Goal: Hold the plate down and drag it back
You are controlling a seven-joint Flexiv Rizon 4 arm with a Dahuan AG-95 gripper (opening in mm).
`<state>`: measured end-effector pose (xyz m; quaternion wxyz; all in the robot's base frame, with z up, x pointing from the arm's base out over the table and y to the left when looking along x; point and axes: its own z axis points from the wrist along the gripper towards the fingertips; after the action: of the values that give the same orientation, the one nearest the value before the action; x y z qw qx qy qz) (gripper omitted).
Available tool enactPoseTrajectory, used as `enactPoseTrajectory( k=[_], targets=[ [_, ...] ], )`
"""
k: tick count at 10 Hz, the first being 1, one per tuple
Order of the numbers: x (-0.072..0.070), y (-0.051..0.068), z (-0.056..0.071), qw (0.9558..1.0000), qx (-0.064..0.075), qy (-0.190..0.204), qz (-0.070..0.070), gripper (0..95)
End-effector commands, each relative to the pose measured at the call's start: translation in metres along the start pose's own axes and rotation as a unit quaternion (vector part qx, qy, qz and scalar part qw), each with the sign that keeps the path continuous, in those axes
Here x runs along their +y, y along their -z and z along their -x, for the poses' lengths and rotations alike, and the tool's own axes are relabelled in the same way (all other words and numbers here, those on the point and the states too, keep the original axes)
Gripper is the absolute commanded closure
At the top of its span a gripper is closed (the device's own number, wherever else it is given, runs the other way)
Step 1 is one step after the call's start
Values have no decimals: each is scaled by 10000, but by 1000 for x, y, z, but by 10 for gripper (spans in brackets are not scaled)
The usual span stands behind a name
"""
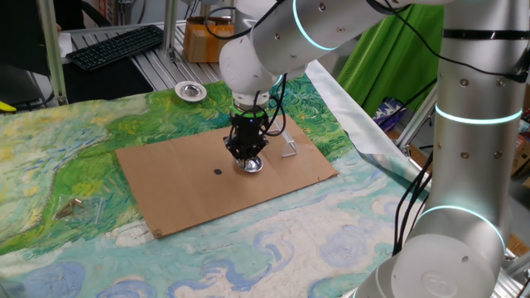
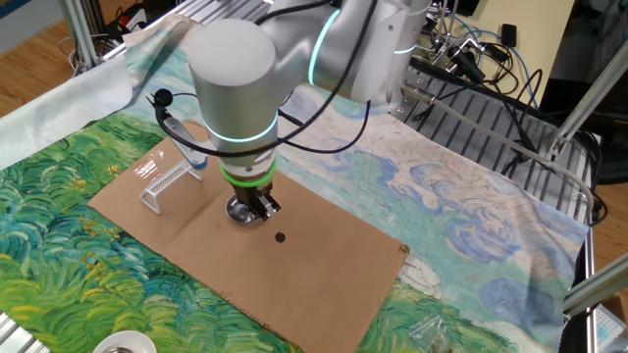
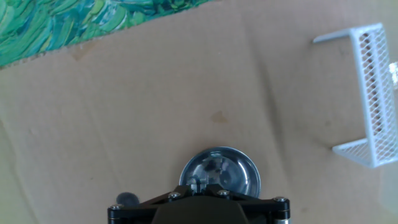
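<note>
The plate (image 1: 252, 165), a small shiny silver dish with a dark centre, lies on a brown cardboard sheet (image 1: 178, 186). It also shows in the other fixed view (image 2: 238, 212) and at the bottom of the hand view (image 3: 239, 171). My gripper (image 1: 248, 156) points straight down with its tips at the plate's edge. The fingers look closed together and press on the dish rather than clasp it. The gripper shows over the plate in the other fixed view (image 2: 257, 207) and at the lower edge of the hand view (image 3: 200, 183). The gripper body hides the near part of the plate.
A white mesh goal-like frame (image 1: 289, 149) (image 2: 165, 183) (image 3: 372, 93) stands on the cardboard beside the plate. A black dot (image 1: 218, 172) (image 2: 281, 236) marks the cardboard. A second silver dish (image 1: 191, 91) with a paler rim sits on the painted cloth. A keyboard (image 1: 116, 45) lies behind.
</note>
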<state>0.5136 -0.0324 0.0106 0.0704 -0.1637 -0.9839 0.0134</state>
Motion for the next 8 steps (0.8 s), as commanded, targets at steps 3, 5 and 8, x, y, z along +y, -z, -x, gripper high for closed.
enactPoseTrajectory(
  k=[3, 5, 8],
  targets=[
    [4, 3, -2, 10000, 12, -8, 22, 950],
    [4, 3, -1, 10000, -1, -31, 9, 950],
    [3, 4, -1, 10000, -80, 44, -10, 950]
  ],
)
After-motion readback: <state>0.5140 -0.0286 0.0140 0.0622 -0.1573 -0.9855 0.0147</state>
